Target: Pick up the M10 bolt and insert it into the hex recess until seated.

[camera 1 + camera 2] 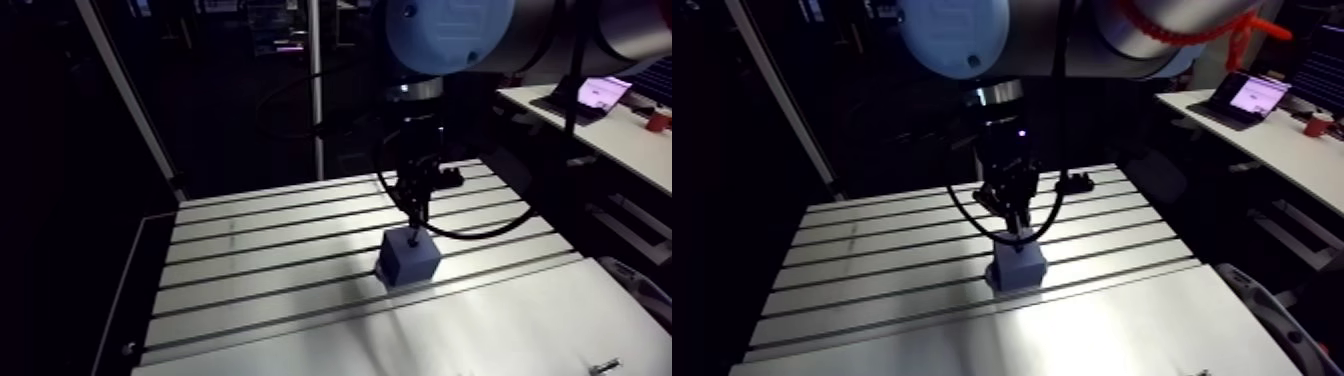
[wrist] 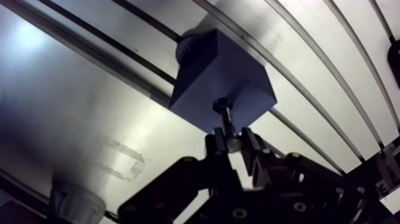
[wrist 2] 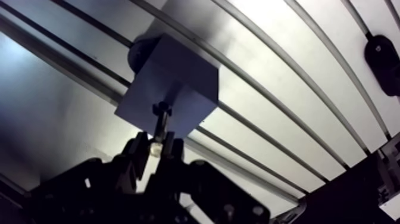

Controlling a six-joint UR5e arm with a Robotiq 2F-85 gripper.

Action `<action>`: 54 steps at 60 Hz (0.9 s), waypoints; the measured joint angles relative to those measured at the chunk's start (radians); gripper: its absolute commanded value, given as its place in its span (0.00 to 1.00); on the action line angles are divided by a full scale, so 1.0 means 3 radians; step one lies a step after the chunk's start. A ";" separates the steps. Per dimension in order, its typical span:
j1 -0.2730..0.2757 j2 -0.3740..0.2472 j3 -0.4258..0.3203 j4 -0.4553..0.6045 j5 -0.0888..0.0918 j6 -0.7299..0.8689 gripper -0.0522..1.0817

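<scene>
Our hand (image 2: 233,145) grips the M10 bolt (image 2: 225,122), its far end at the top face of the blue block (image 2: 205,77) on the bench (image 1: 250,265). We should keep it plumb and press gently. Only the wrist view shows the bolt; the arm view shows where the block sits on the bench.

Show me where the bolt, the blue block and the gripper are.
bolt (image 2: 225,119): wrist view, on its shank between the fingertips and the block.
blue block (image 2: 220,71): wrist view, on its top face.
gripper (image 2: 233,142): wrist view, midway between its fingertips, shut on the bolt.
</scene>
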 measured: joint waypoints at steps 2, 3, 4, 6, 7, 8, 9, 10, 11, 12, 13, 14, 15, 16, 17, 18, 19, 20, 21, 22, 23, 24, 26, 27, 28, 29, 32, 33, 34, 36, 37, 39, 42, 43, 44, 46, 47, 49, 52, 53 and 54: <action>0.0000 0.0002 0.0001 -0.0007 0.0001 -0.0001 0.73; 0.0000 0.0003 0.0001 -0.0011 0.0001 -0.0001 0.73; 0.0000 0.0004 0.0001 -0.0014 0.0001 -0.0001 0.73; 0.0001 0.0005 0.0002 -0.0019 0.0002 -0.0002 0.73; 0.0001 0.0006 0.0002 -0.0021 0.0002 -0.0002 0.73; 0.0001 0.0007 0.0002 -0.0024 0.0002 -0.0002 0.73; 0.0001 0.0007 0.0002 -0.0025 0.0002 -0.0003 0.73; 0.0002 0.0008 0.0002 -0.0026 0.0003 -0.0003 0.73; 0.0002 0.0009 0.0002 -0.0027 0.0003 -0.0003 0.73; 0.0002 0.0010 0.0002 -0.0029 0.0003 -0.0003 0.73; 0.0003 0.0010 0.0002 -0.0030 0.0003 -0.0003 0.73; 0.0003 0.0011 0.0002 -0.0031 0.0003 -0.0003 0.73; 0.0003 0.0011 0.0001 -0.0032 0.0003 -0.0004 0.73; 0.0003 0.0012 0.0001 -0.0032 0.0004 -0.0004 0.73; 0.0003 0.0012 0.0001 -0.0032 0.0003 -0.0005 0.73; 0.0003 0.0013 0.0001 -0.0032 0.0004 -0.0005 0.73; 0.0004 0.0013 0.0001 -0.0032 0.0004 -0.0006 0.73; 0.0004 0.0013 0.0001 -0.0033 0.0004 -0.0007 0.73; 0.0004 0.0013 0.0001 -0.0033 0.0004 -0.0007 0.73; 0.0004 0.0013 0.0001 -0.0033 0.0004 -0.0008 0.73; 0.0004 0.0014 0.0000 -0.0033 0.0004 -0.0009 0.73; 0.0004 0.0014 0.0000 -0.0033 0.0005 -0.0009 0.73; 0.0004 0.0014 0.0000 -0.0033 0.0006 -0.0010 0.74; 0.0004 0.0014 0.0000 -0.0032 0.0006 -0.0010 0.74; 0.0004 0.0014 0.0000 -0.0032 0.0006 -0.0010 0.73; 0.0004 0.0014 0.0000 -0.0032 0.0007 -0.0011 0.73; 0.0005 0.0014 0.0000 -0.0030 0.0008 -0.0012 0.74; 0.0005 0.0014 0.0000 -0.0030 0.0009 -0.0012 0.74; 0.0005 0.0015 -0.0001 -0.0030 0.0009 -0.0013 0.74; 0.0005 0.0014 0.0000 -0.0029 0.0010 -0.0013 0.74; 0.0005 0.0015 -0.0001 -0.0029 0.0010 -0.0014 0.74; 0.0005 0.0015 0.0000 -0.0029 0.0010 -0.0014 0.74; 0.0005 0.0015 0.0001 -0.0028 0.0010 -0.0015 0.74; 0.0005 0.0014 0.0001 -0.0028 0.0010 -0.0015 0.74; 0.0005 0.0014 0.0002 -0.0028 0.0010 -0.0015 0.74; 0.0005 0.0014 0.0003 -0.0028 0.0010 -0.0015 0.74; 0.0005 0.0014 0.0004 -0.0028 0.0010 -0.0016 0.74; 0.0005 0.0014 0.0006 -0.0028 0.0010 -0.0016 0.74; 0.0005 0.0014 0.0009 -0.0028 0.0009 -0.0016 0.74; 0.0005 0.0014 0.0010 -0.0028 0.0009 -0.0016 0.74; 0.0005 0.0014 0.0012 -0.0028 0.0008 -0.0016 0.74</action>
